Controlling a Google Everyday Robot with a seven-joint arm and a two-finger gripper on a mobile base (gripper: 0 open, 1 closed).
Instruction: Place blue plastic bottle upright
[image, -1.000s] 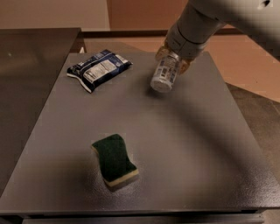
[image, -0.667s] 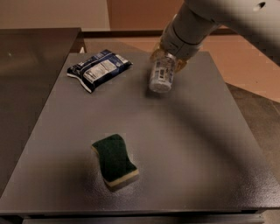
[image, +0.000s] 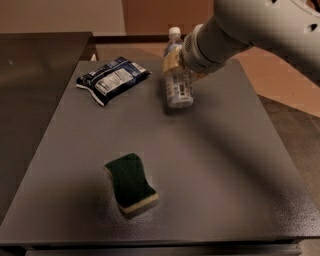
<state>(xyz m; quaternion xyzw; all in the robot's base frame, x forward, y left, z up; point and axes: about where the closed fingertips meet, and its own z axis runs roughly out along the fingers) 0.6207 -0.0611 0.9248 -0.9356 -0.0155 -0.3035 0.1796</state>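
The blue plastic bottle (image: 179, 89) is a small clear bottle with a white cap and a pale printed label. It stands almost upright at the far middle of the grey table (image: 210, 165), cap up and leaning slightly left. Its base is at or just above the tabletop. My gripper (image: 176, 64) comes in from the upper right and is shut on the bottle's middle, well below the cap. The pale arm hides the right side of the gripper.
A flat dark blue snack packet (image: 113, 78) lies to the left of the bottle at the table's far left. A green and yellow sponge (image: 131, 184) lies near the front middle. The table's right edge drops to a brown floor.
The bottle has swung from lying tilted with its base toward the camera to nearly upright with the cap on top. The gripper and arm moved left with it.
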